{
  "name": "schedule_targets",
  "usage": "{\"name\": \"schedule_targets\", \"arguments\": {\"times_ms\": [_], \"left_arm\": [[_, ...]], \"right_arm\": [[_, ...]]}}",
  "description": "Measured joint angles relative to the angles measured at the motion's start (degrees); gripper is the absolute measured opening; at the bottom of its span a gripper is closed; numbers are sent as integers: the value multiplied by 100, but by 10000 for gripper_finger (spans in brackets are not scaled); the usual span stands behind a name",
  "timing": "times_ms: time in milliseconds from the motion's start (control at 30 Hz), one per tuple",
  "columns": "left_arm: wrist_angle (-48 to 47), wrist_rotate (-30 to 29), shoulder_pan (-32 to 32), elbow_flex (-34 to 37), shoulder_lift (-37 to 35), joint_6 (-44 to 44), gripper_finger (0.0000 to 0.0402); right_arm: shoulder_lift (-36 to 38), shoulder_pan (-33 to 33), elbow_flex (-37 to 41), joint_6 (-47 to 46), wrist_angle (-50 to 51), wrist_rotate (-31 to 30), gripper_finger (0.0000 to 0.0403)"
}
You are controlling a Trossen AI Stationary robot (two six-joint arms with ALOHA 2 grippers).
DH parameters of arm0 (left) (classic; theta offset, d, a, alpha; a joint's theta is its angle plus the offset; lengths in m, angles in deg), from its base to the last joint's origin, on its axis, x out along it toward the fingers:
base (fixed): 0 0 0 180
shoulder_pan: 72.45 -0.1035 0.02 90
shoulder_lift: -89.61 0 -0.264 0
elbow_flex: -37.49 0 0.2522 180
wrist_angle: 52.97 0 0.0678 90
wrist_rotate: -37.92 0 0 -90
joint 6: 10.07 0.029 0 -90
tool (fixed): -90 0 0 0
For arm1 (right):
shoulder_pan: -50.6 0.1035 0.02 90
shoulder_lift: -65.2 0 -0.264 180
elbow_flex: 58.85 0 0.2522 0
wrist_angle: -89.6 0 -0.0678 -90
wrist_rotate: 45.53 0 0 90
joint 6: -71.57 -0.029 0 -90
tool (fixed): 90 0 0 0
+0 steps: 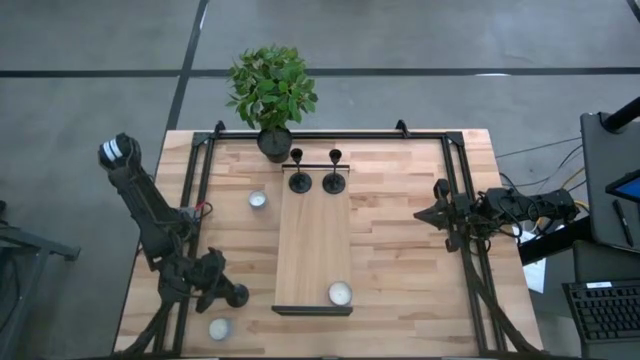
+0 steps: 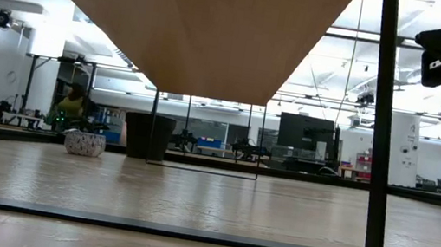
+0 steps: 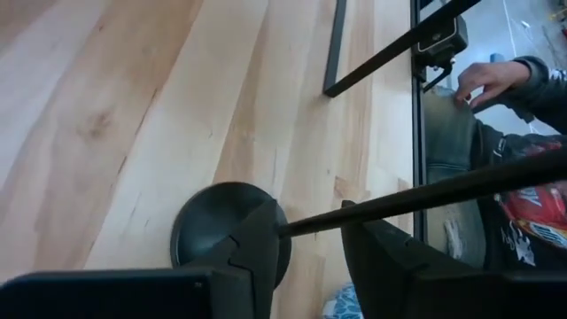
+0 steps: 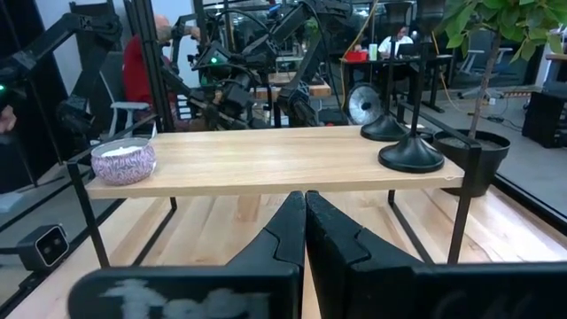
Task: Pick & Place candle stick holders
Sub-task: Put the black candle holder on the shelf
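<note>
Two black candle stick holders (image 1: pixel 299 181) (image 1: pixel 334 182) stand on their disc bases at the far end of a raised wooden shelf (image 1: pixel 315 240); they also show in the right wrist view (image 4: pixel 410 155). A third holder (image 3: pixel 221 232) stands on the table near the front left, disc base down. My left gripper (image 3: pixel 314 235) is open over it, one finger on each side of its thin stem (image 3: pixel 399 199), well above the base. My right gripper (image 4: pixel 306 213) is shut and empty at the table's right side (image 1: pixel 425 212). My left gripper has its fingers on either side of the third holder's stem, well above the disc base (image 3: pixel 199 226). One finger (image 3: pixel 261 244) stands well above the stem's lower end. I cannot tell whether it touches. The base rests on the table.
A potted plant (image 1: pixel 274 143) stands at the far edge. White tealight candles sit on the table (image 1: pixel 258 200) (image 1: pixel 219 328) and on the shelf's near end (image 1: pixel 340 293). The shelf's black legs (image 2: pixel 376 164) stand mid-table. A person's hand (image 3: pixel 492 80) shows beyond the table's edge.
</note>
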Motion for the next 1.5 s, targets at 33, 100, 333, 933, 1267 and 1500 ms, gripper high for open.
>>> {"name": "schedule_targets", "arguments": {"times_ms": [33,100,333,933,1267,1500], "left_arm": [[2,-44,0,0,-2,20,111],[2,-150,0,0,-2,111,91],[5,-710,-2,-4,-4,508,10],[-124,-1863,-31,-147,-270,1571,4],[-1829,-2632,-67,-1123,-831,2210,3],[-3427,-3651,-215,-2241,-920,2425,3]], "right_arm": [[0,0,0,-15,0,0,8],[0,0,0,-11,1,0,8],[0,0,0,9,2,0,8],[0,0,0,-13,0,0,8],[0,0,0,13,2,0,8],[0,0,0,31,2,0,8]]}}
